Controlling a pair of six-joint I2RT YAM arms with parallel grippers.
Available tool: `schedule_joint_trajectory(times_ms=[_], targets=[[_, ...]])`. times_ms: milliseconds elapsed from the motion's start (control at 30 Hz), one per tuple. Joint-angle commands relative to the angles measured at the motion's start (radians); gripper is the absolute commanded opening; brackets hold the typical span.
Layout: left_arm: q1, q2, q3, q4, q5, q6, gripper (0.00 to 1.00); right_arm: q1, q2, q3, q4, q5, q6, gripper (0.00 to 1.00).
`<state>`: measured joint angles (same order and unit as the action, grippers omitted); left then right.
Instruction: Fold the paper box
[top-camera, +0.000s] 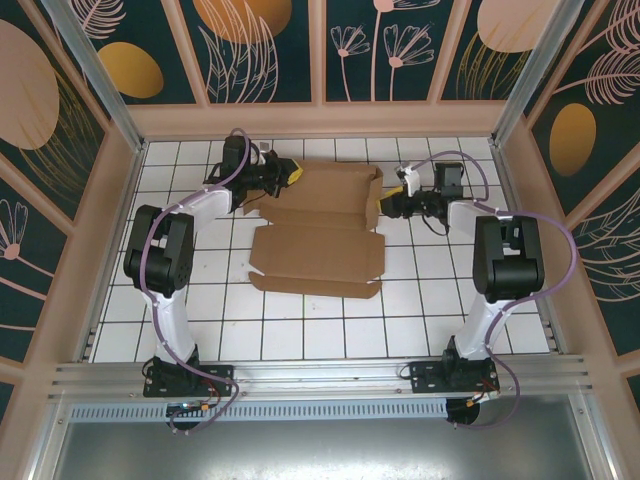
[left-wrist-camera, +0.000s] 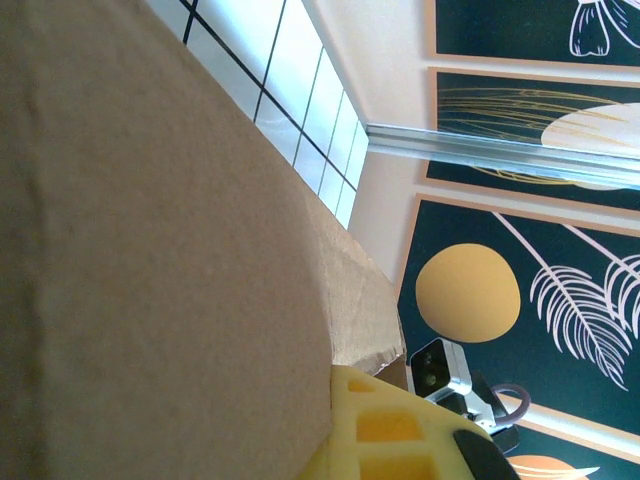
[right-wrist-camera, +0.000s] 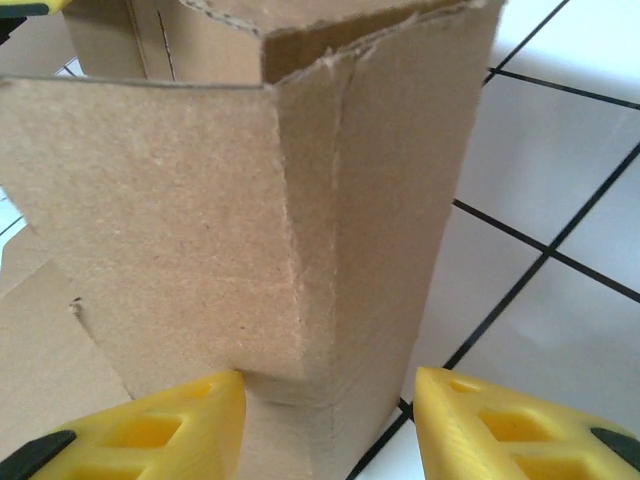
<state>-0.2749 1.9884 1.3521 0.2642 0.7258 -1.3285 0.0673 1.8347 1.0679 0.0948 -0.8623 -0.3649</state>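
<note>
- As the overhead view has it, the paper box lies mostly flat on the far half of the white tiled surface, with a flap at its far-right end raised.
- The left hand is clamped on the sheet's far-left corner. Its wrist view shows one yellow finger; cardboard hides the other (and blocks most of that view).
- The right hand stands parted outside the raised flap. One finger touches it and the other is clear, both cut off by the frame's lower edge.

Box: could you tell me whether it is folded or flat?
Partly folded: the box has a side wall raised, the near panel flat.
</note>
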Motion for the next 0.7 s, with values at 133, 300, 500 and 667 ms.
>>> schedule_joint_trajectory(times_ms=[133, 300, 500, 667], targets=[[0.005, -0.003, 0.002, 0.0, 0.022, 0.0, 0.0, 0.056, 0.05, 0.089, -0.058, 0.028, -0.011, 0.58], [0.004, -0.005, 0.007, -0.002, 0.022, -0.004, 0.0, 0.071, 0.049, 0.084, -0.03, 0.128, 0.018, 0.61], [0.005, -0.009, 0.022, -0.002, 0.023, -0.021, 0.0, 0.097, 0.08, 0.124, -0.071, 0.318, 0.033, 0.62], [0.003, -0.017, 0.014, 0.0, 0.018, -0.027, 0.0, 0.11, 0.102, 0.153, -0.095, 0.412, 0.052, 0.59]])
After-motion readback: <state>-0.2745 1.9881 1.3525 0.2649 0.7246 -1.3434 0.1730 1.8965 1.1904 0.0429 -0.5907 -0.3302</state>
